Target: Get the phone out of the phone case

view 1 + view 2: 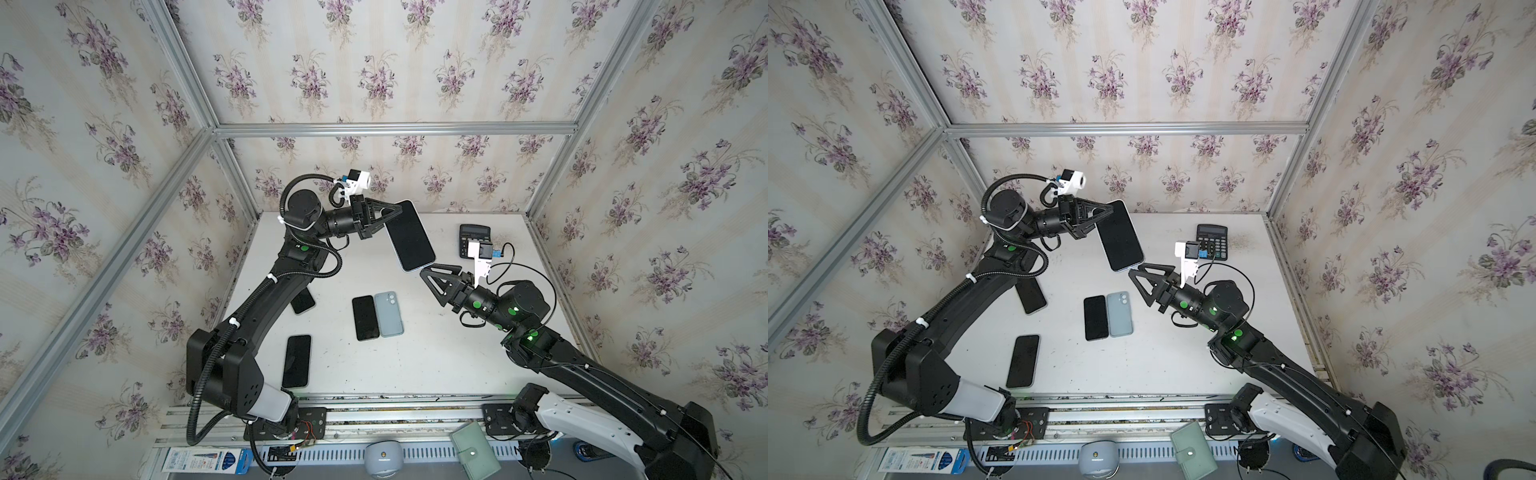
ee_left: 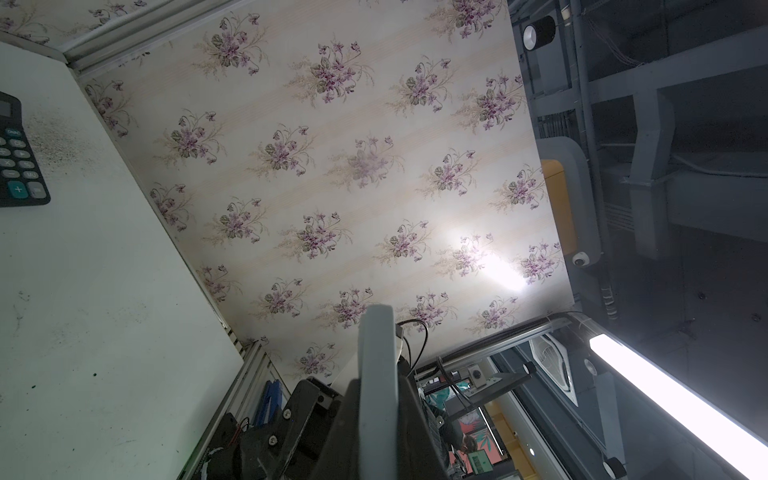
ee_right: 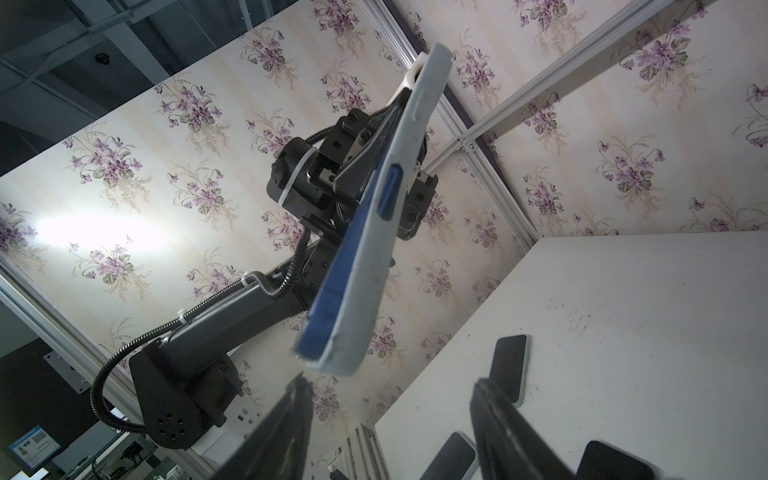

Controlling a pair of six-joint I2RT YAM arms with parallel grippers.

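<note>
Left fingers point(image 1: 388, 206) are clamping the phone point(image 1: 409, 235) at one end. Right fingers point(image 3: 498, 419) are gaping just beside its free end and should be catching only the phone case point(image 3: 374, 270) lip.

The wallpaper point(image 1: 374, 62) is cream with faint pale stripes and sprays of purple violets on grey-green leaves. The bench point(image 1: 436, 357) is white, flecked with dark specks. The raised phone point(image 1: 409, 235) shows a black screen and, in the right wrist view, a deep blue edge; its phone case point(image 3: 374, 270) is pale grey-blue. A loose case point(image 1: 388, 313) is the same pale grey-blue, beside a black-fronted handset point(image 1: 365, 318). The calculator point(image 1: 473, 232) is black with teal keys, the wallet point(image 1: 476, 455) pale green.
</note>
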